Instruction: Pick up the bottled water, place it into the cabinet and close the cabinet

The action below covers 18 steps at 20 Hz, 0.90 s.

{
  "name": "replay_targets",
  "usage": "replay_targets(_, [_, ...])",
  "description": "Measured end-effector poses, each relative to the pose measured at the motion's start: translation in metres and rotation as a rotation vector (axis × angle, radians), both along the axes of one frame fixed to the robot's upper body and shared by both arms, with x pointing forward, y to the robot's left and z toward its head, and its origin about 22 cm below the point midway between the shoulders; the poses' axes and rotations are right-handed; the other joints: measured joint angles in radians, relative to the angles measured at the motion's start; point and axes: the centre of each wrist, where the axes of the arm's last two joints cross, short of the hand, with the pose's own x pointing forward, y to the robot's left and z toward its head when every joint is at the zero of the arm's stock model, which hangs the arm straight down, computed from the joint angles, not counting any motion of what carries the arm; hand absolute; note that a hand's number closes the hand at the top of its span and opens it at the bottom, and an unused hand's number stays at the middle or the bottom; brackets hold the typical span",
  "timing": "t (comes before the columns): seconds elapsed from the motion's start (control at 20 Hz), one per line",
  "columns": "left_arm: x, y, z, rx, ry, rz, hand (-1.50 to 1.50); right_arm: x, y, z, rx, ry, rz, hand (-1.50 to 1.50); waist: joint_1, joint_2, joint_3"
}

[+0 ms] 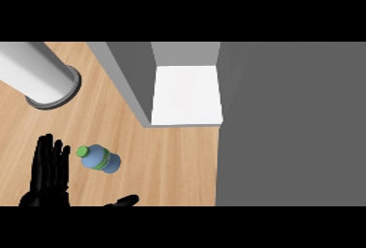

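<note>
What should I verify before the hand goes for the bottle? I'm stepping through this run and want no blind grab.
1. Water bottle in view and unobstructed on the wooden counter: ok.
2. Left hand open, fingers straight, just left of the bottle, nothing held: ok.
3. Right hand state: cannot tell, it is not in view.
4. Cabinet open, white interior showing and free for the bottle: ok.
5. Cabinet door clear of the route from bottle to opening: ok.
6. White cylinder at upper left away from that route: ok.
</note>
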Motion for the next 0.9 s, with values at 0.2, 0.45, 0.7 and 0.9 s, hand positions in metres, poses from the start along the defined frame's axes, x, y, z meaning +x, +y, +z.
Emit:
replay_targets(0.2, [0.014, 0.014, -0.021, -0.008, 0.017, 0.004, -1.50, -0.005, -0.002, -0.002, 0.004, 0.007, 0.012, -1.50, -0.002, 0.001, 0.001])
replay_targets(0.45, [0.023, 0.035, -0.050, -0.004, 0.038, 0.039, -1.50, -0.010, -0.007, -0.003, 0.000, -0.005, 0.009, -1.50, 0.000, 0.001, 0.001])
replay_targets(0.7, [0.037, 0.053, -0.080, -0.024, 0.071, 0.053, -1.50, -0.014, -0.011, -0.004, -0.001, -0.007, 0.020, -1.50, -0.001, 0.002, 0.002])
replay_targets(0.9, [0.039, 0.068, -0.106, -0.043, 0.109, 0.058, -1.50, -0.018, -0.016, -0.004, -0.011, -0.007, 0.022, -1.50, -0.001, 0.002, 0.002])
